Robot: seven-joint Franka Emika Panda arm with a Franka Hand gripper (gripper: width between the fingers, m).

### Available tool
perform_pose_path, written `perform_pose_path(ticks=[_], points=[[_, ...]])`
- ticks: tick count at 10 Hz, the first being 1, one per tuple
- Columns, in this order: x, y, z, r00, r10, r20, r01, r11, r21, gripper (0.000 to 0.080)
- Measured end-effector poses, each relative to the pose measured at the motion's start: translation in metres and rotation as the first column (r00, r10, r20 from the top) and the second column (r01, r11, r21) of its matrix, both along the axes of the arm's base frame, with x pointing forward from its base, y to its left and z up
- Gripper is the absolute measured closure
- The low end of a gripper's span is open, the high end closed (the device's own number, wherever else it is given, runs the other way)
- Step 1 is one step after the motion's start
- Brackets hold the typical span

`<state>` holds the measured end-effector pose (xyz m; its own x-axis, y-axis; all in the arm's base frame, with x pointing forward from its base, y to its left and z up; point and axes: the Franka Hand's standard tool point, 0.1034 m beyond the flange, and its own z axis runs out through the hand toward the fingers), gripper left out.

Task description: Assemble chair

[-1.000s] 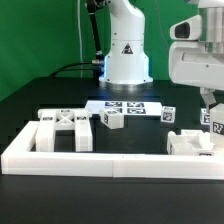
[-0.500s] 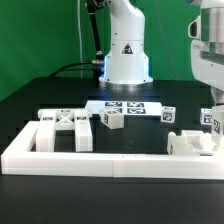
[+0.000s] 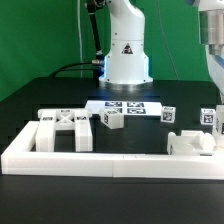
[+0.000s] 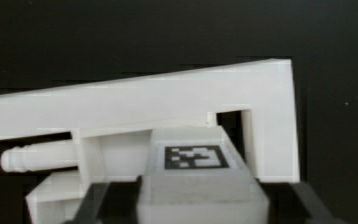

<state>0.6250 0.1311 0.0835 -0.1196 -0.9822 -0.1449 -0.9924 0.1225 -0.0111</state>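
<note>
Chair piece point(image 4: 195, 160) — tagged, lower end cut off — clenched between the fingers point(image 4: 101, 206), plainly visible.

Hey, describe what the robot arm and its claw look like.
The arm is glossy white with rounded, bulky joints and a silver metal section. The claw has dark grey fingers.
</note>
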Motion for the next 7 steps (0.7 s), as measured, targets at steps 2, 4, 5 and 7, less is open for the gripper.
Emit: perform_pose_path(ticks=[2,4,5,7], points=[[-0.0003,0.0008,-0.0002,0.998,0.063,0.008,-0.063,0.998,-0.002,0.0299],[-0.0003,0.0014,0.0001,0.952,0.304,0.043,-0.304,0.953,-0.016,0.0163],[-0.0006,0.0023,0.0000,0.908,0.414,0.057,-0.413,0.910,-0.025,0.0163],[0.0011,-0.0007,-0.0010,0.758,0.645,0.099,-0.642,0.764,-0.066,0.0152]])
